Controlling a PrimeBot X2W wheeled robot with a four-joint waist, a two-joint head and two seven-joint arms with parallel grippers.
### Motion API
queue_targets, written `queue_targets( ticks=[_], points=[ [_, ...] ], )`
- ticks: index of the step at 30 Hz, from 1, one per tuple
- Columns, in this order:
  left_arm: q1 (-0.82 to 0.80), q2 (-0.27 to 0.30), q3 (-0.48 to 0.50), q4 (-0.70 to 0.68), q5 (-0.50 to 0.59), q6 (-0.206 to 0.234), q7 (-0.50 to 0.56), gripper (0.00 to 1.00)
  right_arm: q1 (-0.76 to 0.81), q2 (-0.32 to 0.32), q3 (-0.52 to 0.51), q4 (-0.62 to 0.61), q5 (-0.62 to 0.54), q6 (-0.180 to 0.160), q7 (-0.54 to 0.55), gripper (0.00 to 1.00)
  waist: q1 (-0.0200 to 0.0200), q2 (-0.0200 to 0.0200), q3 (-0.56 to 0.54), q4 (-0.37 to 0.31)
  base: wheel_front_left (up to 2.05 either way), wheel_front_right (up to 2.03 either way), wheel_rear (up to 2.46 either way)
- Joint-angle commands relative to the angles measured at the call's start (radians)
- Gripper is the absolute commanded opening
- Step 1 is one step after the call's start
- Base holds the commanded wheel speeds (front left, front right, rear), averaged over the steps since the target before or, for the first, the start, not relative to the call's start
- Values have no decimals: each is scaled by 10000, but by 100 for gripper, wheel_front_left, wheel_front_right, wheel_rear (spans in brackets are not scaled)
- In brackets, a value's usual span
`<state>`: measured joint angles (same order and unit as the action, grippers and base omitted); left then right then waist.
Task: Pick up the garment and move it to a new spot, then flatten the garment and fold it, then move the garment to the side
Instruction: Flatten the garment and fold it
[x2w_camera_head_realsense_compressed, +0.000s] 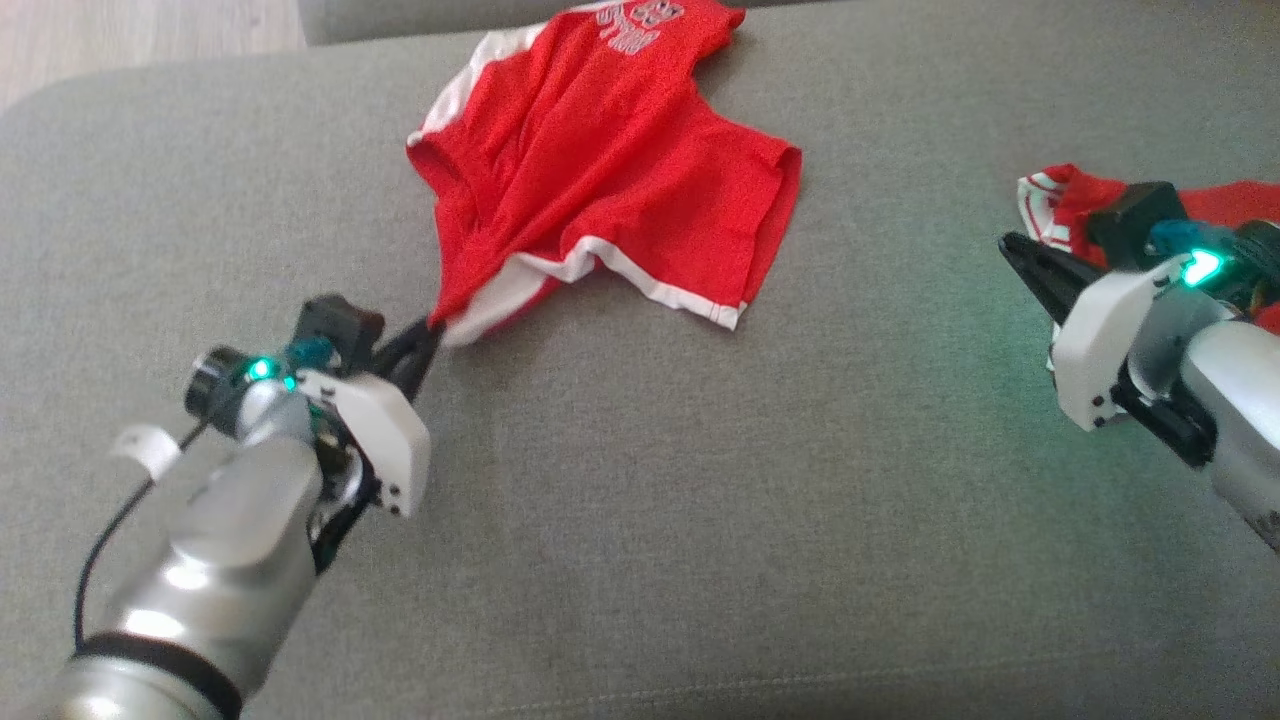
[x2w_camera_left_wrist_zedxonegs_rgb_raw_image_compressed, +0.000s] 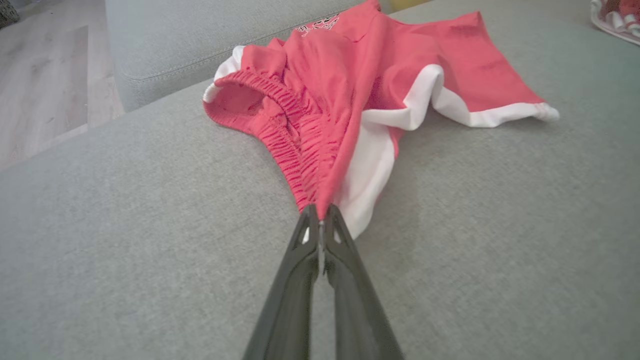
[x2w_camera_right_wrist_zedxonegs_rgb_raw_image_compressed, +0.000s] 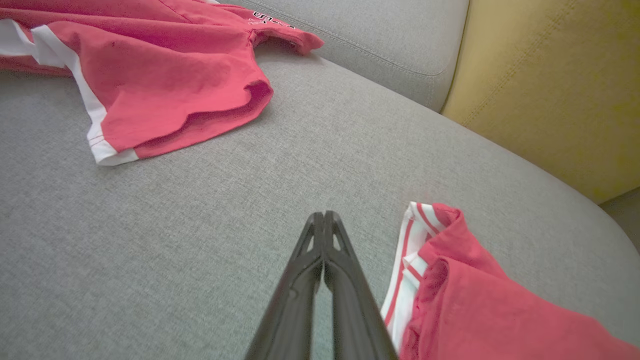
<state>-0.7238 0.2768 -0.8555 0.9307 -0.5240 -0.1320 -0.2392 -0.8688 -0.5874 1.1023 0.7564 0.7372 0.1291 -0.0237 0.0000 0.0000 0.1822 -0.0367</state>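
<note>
I am working over the wide grey sofa seat (x2w_camera_head_realsense_compressed: 640, 520), which takes up most of the head view. A strip of wooden floor (x2w_camera_head_realsense_compressed: 130, 35) shows at the upper left, and the right wrist view has a yellow cushion (x2w_camera_right_wrist_zedxonegs_rgb_raw_image_compressed: 550, 90) at its upper right. The red shorts (x2w_camera_head_realsense_compressed: 610, 170) lie rumpled in the upper middle of the head view, with white stripes down the sides and one corner drawn out toward the lower left. A second red garment (x2w_camera_head_realsense_compressed: 1065, 200) with striped white edging sits at the right edge. My left gripper (x2w_camera_head_realsense_compressed: 425, 335) is pressed together on the shorts' corner by the elastic waistband, pinching only a thin bit of cloth at the very tips. My right gripper (x2w_camera_head_realsense_compressed: 1008, 246) is pressed together on nothing, just beside the second garment. That thin pinch is my worry: I judge that a quick drag or lift could pull the fabric free, since the sofa weave grips cloth. Held by one corner, the shorts may also bunch rather than spread. The right fingers are near enough to the other garment to snag it if I swing inward.
</note>
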Motion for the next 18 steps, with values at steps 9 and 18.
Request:
queue_targets(
  ticks=[9, 18],
  points=[
    [611, 825, -176, -1275, -702, 16, 185, 0, 428, -1284, 821, -1165, 1227, 16, 198, 0, 0, 0, -639, -114, 0, 0, 0],
    [1274, 957, -8, -1945, -1050, 439, 181, 0, 966, -1010, 303, -886, 1886, 16, -627, 0, 0, 0, -1014, 36, 0, 0, 0]
  ],
)
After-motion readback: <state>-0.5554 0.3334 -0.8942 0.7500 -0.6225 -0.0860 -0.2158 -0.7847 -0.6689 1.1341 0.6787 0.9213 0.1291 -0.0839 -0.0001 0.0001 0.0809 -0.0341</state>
